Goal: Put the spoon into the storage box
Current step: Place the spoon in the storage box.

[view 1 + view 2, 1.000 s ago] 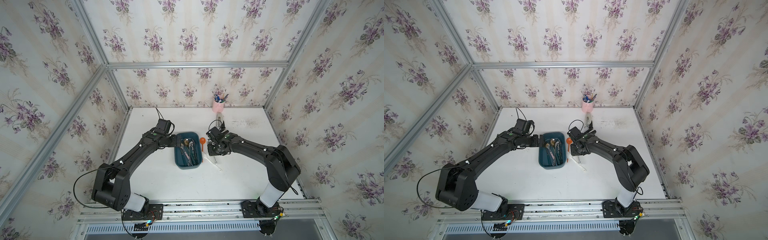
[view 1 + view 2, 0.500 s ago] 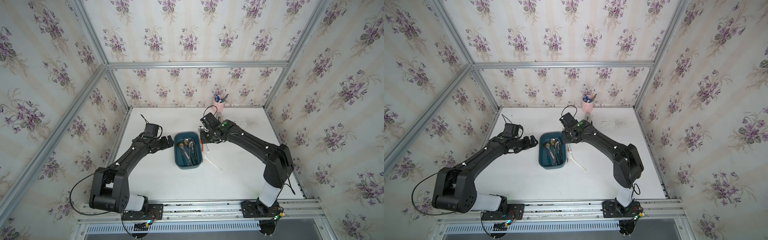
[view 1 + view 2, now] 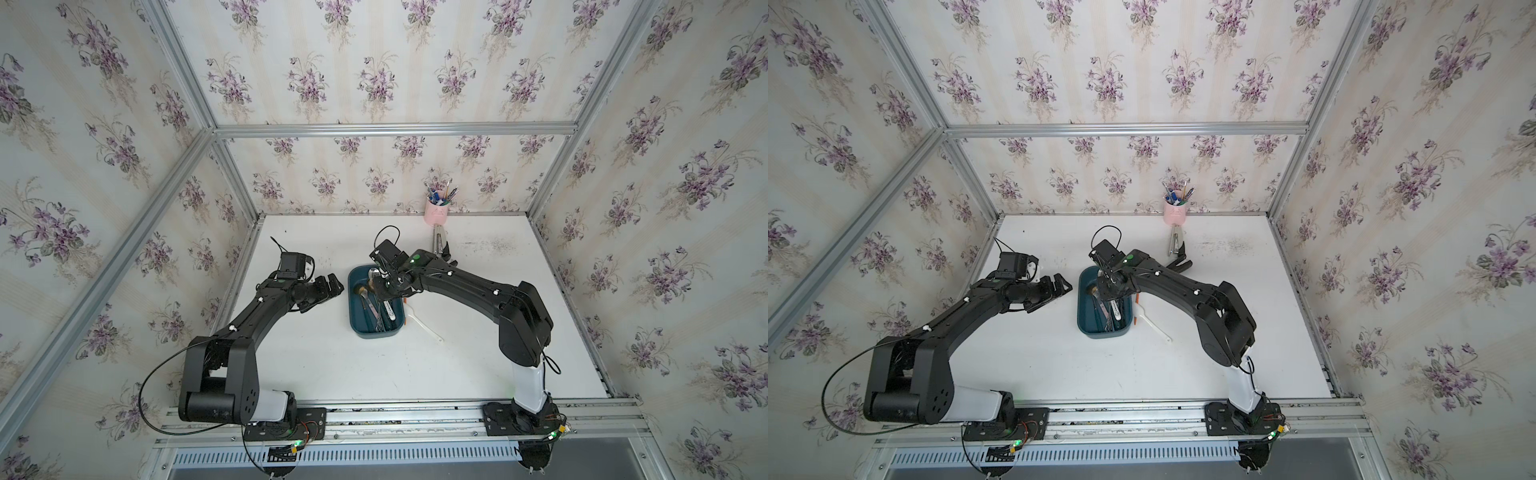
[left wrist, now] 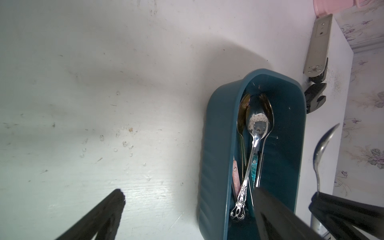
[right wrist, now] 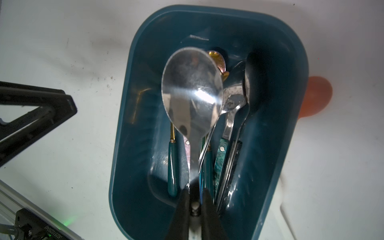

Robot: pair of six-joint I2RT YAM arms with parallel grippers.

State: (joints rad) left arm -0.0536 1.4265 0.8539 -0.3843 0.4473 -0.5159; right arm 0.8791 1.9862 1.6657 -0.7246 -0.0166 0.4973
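The right gripper is clenching the steel spoon by its thin handle over the storage box; it is likely stiff, light and slippery.

One box, one pink cup, one metal tool, one orange spoon, one white utensil, one big spoon and at least three boxed spoons are counted.

The big mirror-polished steel spoon I'm holding throws a hard glare. The dark teal plastic storage box looks smooth and semi-gloss, its walls faintly ribbed. Inside, I see a bright silver spoon with an embossed ornate handle and a glossy teal handle. The white tabletop reads matt, scuffed and speckled.
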